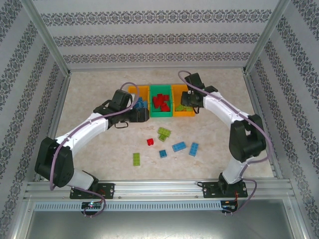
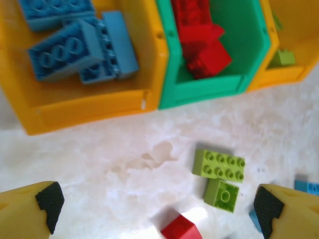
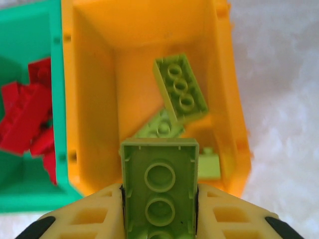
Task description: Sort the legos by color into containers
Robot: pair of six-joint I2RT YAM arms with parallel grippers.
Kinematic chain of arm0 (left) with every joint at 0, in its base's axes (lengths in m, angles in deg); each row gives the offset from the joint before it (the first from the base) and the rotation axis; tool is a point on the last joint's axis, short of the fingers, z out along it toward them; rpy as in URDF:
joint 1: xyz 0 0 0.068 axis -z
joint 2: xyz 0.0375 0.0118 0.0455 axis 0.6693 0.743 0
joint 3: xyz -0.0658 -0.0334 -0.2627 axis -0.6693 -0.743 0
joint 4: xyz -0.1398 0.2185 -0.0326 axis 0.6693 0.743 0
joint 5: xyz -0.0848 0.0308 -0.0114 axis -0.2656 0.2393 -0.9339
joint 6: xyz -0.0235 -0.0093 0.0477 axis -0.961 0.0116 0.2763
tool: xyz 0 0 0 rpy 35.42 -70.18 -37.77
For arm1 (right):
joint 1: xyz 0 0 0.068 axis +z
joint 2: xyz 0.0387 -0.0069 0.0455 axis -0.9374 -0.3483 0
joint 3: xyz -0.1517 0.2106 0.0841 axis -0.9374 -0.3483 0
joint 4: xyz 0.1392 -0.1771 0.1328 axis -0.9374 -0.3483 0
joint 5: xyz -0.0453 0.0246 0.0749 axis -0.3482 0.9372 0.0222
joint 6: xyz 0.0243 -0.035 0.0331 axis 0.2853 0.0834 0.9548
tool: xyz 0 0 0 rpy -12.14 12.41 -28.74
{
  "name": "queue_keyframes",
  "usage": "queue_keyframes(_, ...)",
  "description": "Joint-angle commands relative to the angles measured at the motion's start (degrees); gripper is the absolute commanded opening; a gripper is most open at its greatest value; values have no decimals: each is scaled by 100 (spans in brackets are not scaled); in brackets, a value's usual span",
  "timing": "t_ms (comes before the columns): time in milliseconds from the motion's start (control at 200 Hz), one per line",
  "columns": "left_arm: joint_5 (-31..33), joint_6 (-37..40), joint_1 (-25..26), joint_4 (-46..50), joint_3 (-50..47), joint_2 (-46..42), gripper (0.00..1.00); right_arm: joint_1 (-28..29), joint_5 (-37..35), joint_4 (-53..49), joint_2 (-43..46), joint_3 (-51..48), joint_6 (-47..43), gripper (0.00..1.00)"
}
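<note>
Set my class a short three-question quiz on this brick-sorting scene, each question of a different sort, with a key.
1. True or false: the right pincer is shut on a lime green brick above the right orange bin.
2. Which colour of bricks lies in the green bin? A blue, B red, C lime green.
3. Fill the gap: the left pincer, above the table in front of the bins, stands ____ and holds nothing.
Key: 1 true; 2 B; 3 open.
</note>
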Motion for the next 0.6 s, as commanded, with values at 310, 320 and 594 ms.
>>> queue_keyframes(310,239,746,728,684,163,325,100,-254,190,-297,-1214,1085,1,42)
queue_keyframes(320,237,755,741,698,157,325,100,-255,194,-309,-1224,1098,5,43)
queue_keyframes(594,375,882,1128,859,262,567,100,-179,455,-197,-941,941,63,67)
